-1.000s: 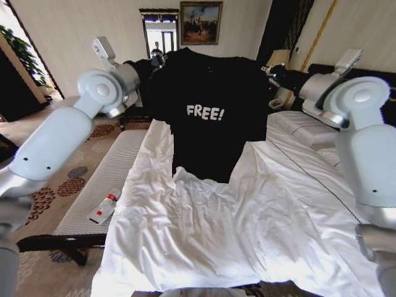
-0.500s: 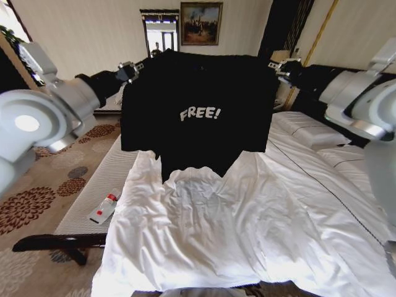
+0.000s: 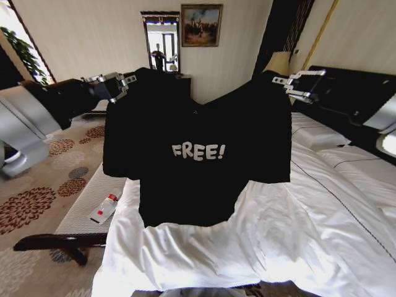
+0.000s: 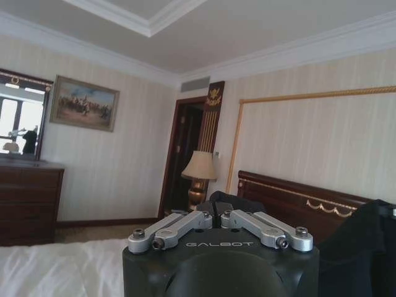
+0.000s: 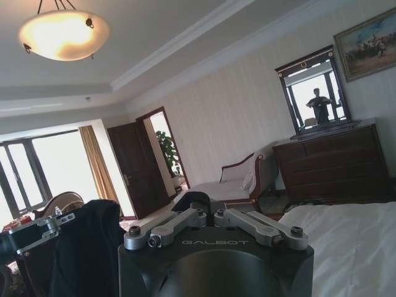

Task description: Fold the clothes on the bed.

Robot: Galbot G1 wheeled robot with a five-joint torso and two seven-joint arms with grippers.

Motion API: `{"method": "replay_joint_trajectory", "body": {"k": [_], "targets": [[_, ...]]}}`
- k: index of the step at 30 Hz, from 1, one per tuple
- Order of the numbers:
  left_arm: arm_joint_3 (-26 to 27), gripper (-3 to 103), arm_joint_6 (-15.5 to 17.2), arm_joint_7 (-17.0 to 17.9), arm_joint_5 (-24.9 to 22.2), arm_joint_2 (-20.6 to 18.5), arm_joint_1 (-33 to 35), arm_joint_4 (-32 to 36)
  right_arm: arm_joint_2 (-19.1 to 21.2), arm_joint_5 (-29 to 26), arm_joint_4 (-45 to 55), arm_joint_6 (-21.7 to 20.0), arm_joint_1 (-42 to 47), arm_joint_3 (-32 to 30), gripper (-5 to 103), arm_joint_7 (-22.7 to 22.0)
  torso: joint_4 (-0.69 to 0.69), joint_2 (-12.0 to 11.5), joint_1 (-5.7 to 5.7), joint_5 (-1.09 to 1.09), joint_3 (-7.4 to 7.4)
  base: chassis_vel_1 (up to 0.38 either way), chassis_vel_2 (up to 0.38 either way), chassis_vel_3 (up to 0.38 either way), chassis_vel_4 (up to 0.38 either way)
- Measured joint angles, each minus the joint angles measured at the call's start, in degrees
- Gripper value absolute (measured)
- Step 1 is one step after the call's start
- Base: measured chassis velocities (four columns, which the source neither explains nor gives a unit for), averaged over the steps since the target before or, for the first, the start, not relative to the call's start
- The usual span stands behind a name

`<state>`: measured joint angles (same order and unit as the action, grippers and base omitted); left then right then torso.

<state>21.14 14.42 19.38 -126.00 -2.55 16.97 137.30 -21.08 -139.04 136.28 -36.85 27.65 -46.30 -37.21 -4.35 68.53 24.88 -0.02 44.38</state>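
Both grippers, left [image 3: 128,79] and right [image 3: 281,84], clamp shirt [image 3: 198,154] shoulders; keep hem level, lower flat onto bed [image 3: 309,235].

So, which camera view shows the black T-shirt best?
The head view: the whole black T-shirt hangs spread between the left gripper and the right gripper, its "FREE!" lettering readable, above the bed. Each wrist view shows just a dark fold pinched at its gripper, plus fabric at the far gripper.

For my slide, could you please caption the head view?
Both tools, left and right, hold the black T-shirt spread above the bed.
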Motion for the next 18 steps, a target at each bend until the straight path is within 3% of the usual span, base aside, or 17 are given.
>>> {"method": "replay_joint_trajectory", "body": {"k": [4,7,9,11,12,13,15,18], "targets": [[-0.54,1,0.18,1.74,-0.51,0.38,3.34,0.79,-0.12,-4.53,2.21,-0.91,2.71,-2.67,1,-4.83,-0.02,0.0,0.0,0.03,0.0,0.0,0.0,0.0,0.0],[0.41,1,0.12,2.53,1.15,2.17,6.67,1.12,-1.18,-3.67,2.64,-0.95,4.81,-2.78,1,-5.66,0.0,0.0,-0.01,0.04,-0.01,0.0,0.0,0.0,0.0],[-0.23,1,0.66,5.3,6.55,9.17,12.96,1.18,-5.09,2.25,2.81,-1.07,10.71,-0.98,1,-6.06,-0.01,-0.01,-0.01,-0.02,0.0,0.0,0.0,0.0,0.0],[-1.75,1,0.78,5.86,10.71,12.59,15.63,0.81,-7.79,6.23,2.03,-1.42,14.21,0.97,1,-5.5,-0.01,-0.02,0.0,-0.01,0.01,0.0,0.0,0.0,0.0],[-3.72,1,0.81,6.08,17.03,16.2,18.8,-0.34,-11.09,11.15,0.06,-2.08,17.44,3.61,1,-3.94,0.01,-0.03,0.02,0.02,0.02,0.0,0.0,0.0,0.0],[-3.72,1,0.81,6.08,17.03,16.2,18.8,-0.34,-11.09,11.15,0.06,-2.08,17.44,3.61,1,-3.94,0.01,-0.03,0.02,0.02,0.02,0.0,0.0,0.0,0.0],[-8.21,1,0.83,6.15,24.77,21.33,20.94,-3.16,-15.3,18.51,-4.08,-3.36,19.33,8.15,1,-1.1,0.01,-0.04,0.02,0.02,0.02,0.0,0.0,0.0,0.0],[-13.77,1,0.83,6.12,30.07,26.1,20.63,-6.9,-18.67,24.7,-8.62,-4.03,19.44,12.07,1,1.85,0.01,-0.04,0.02,0.04,0.02,0.0,0.0,0.0,0.0]]}}
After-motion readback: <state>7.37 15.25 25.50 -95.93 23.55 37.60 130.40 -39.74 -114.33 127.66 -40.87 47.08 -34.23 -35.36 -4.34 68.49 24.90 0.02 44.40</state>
